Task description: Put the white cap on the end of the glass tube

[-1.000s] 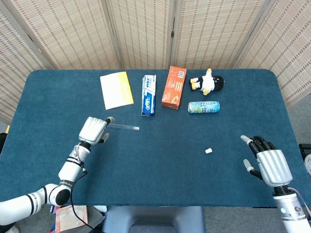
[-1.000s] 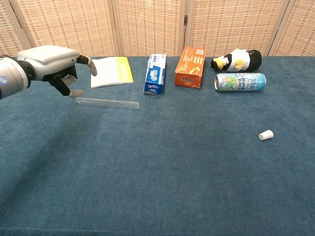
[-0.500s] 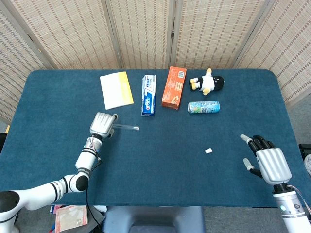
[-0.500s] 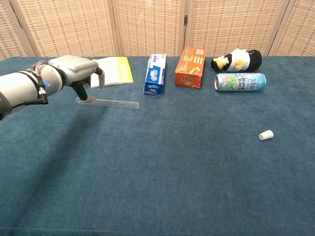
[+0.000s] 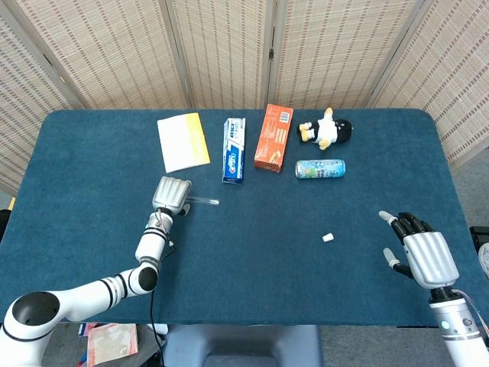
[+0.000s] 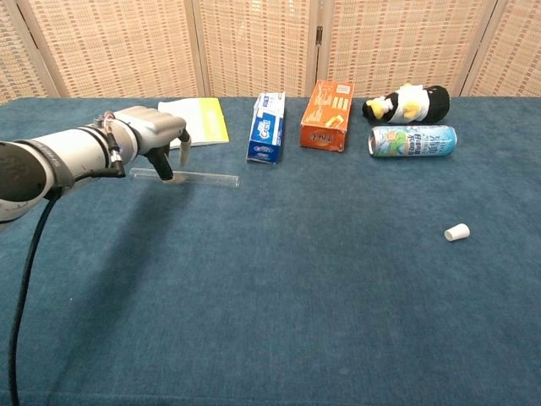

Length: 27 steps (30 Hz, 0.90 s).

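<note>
Over the last second the left robot hand has been brought down onto the left end of the glass tube, grip unconfirmed, fingers curled over it; white cap lies untouched far right on the tabletop, right robot hand released.

My left hand has pushed farther along the table toward the glass tube, dropping from above its left end until my fingers curl down over it; whether they touch is unclear
</note>
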Motion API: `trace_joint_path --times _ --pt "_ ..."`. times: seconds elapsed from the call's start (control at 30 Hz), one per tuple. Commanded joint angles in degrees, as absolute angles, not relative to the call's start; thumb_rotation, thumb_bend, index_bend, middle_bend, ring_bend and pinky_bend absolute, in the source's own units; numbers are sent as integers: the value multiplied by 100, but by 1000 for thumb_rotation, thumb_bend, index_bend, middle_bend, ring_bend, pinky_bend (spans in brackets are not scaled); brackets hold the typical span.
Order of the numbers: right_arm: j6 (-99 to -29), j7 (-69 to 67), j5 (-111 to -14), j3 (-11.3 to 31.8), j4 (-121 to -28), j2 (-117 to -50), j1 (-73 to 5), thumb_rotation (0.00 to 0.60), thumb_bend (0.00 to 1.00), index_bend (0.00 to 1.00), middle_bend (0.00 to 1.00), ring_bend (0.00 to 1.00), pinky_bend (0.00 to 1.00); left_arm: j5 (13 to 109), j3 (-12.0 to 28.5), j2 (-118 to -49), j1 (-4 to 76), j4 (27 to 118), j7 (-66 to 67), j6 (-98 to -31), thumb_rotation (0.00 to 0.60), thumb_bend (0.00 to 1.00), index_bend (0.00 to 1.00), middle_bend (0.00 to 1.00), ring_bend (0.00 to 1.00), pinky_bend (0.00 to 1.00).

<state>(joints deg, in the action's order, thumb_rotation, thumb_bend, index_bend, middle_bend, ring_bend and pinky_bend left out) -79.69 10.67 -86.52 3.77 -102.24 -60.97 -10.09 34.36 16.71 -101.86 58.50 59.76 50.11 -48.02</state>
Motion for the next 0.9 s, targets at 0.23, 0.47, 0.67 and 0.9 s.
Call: trace_joint_path --times 0.23,0.47,0.67,0.9 --pt "-7984 1030 -8620 379 -10207 -6075 -993 600 331 164 302 174 315 3017 1654 -10456 6122 5500 5219 -4669 500 307 425 966 964 1000" --pt "-8029 989 -8612 380 -10198 -6059 -964 600 331 165 303 174 315 2734 1626 -10537 6226 5310 5373 -4596 426 307 441 968 966 1000" --pt "-8044 966 -8606 378 -10193 -6044 -949 600 331 164 305 174 315 2679 1586 -10551 6268 5250 5399 -4587 425 307 459 968 966 1000" --pt "-8065 958 -8588 385 -10193 -6038 -934 600 331 164 308 174 315 2719 1502 -10551 6280 5194 5389 -4548 448 306 459 968 966 1000"
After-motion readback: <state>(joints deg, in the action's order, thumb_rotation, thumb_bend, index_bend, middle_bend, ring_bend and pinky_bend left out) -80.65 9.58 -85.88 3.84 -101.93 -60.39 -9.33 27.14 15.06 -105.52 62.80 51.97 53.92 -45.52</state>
